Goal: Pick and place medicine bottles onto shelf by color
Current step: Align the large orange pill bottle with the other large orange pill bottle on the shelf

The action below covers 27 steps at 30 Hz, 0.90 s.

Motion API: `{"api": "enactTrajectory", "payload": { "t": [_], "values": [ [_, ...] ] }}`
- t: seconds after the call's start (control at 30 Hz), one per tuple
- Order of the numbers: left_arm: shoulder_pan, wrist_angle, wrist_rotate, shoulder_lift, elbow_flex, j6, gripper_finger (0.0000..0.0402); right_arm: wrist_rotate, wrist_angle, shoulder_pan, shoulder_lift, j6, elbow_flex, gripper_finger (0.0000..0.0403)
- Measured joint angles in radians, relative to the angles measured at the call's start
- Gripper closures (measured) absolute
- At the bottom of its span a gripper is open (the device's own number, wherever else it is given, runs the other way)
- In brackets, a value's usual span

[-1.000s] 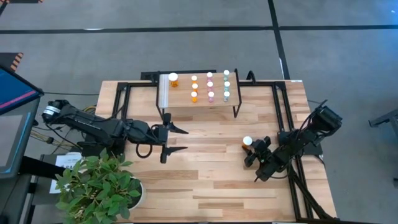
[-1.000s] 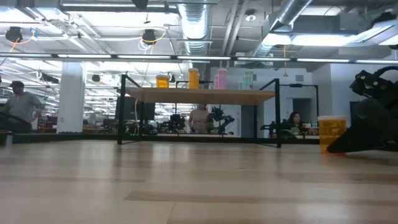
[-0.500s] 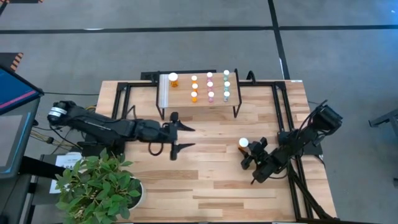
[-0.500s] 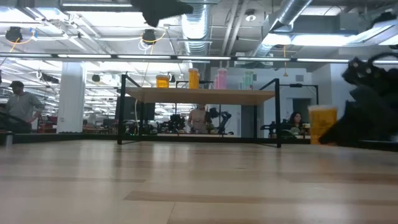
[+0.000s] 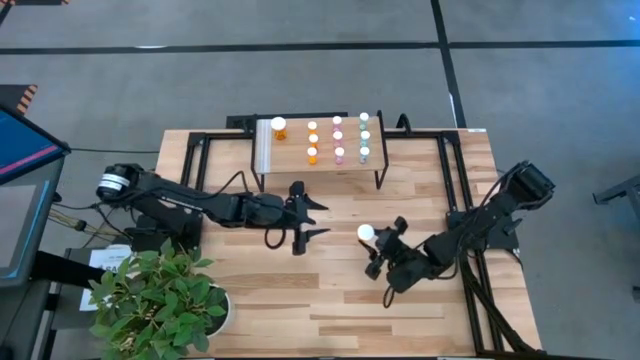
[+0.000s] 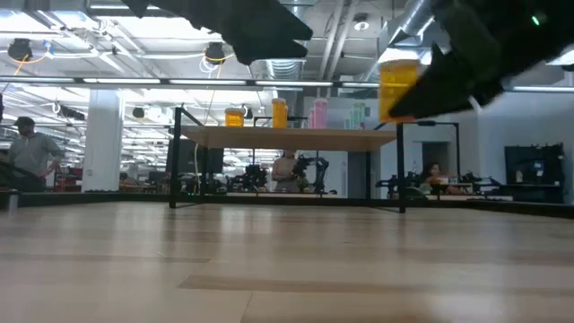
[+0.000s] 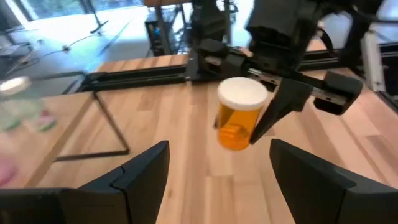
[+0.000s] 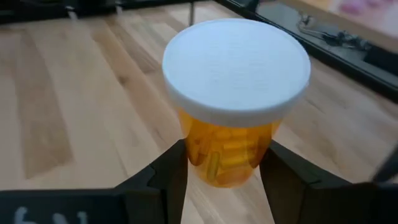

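One orange bottle (image 5: 367, 233) — right hand (image 5: 377, 246) grips it, lifted.

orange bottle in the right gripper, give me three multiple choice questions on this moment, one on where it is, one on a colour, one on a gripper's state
1. Where is the large orange bottle held by the right gripper?
A. Standing on the shelf
B. Lifted clear of the table, in front of the shelf
C. Lying beside the plant

2. What colour is its cap?
A. White
B. Black
C. Green

3. How are the left gripper's fingers?
A. Shut on a pink bottle
B. Shut on nothing
C. Open and empty

Answers:
1 B: the low view shows it in the air, and the high view places it between the shelf and the table's front edge.
2 A: the right wrist view shows a white cap on the orange body.
3 C: the left wrist view shows both fingers spread with nothing between them.
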Motion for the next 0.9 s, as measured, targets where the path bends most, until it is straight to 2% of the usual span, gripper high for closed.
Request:
{"api": "enactTrajectory", "payload": {
  "t": [0.2, 0.33, 0.47, 0.6, 0.9],
  "values": [
    [-0.032, -0.008, 0.006, 0.033, 0.046, 0.032, 0.0106, -0.042, 0.123, -0.027, 0.000, -0.168, 0.059, 0.0215],
    [-0.040, 0.013, 0.006, 0.042, 0.060, 0.036, 0.0093, -0.109, 0.233, -0.053, 0.000, -0.257, 0.059, 0.0211],
    [-0.041, 0.113, 0.007, 0.088, 0.066, 0.021, 0.0090, -0.151, 0.302, -0.080, 0.000, -0.320, 0.059, 0.0214],
    [-0.035, 0.107, 0.014, 0.114, 0.082, 0.020, 0.0090, -0.202, 0.307, -0.109, 0.001, -0.325, 0.059, 0.0216],
    [-0.035, 0.114, 0.052, 0.112, 0.090, 0.019, 0.0090, -0.213, 0.334, -0.117, 0.001, -0.326, 0.059, 0.0211]
  ]
}}
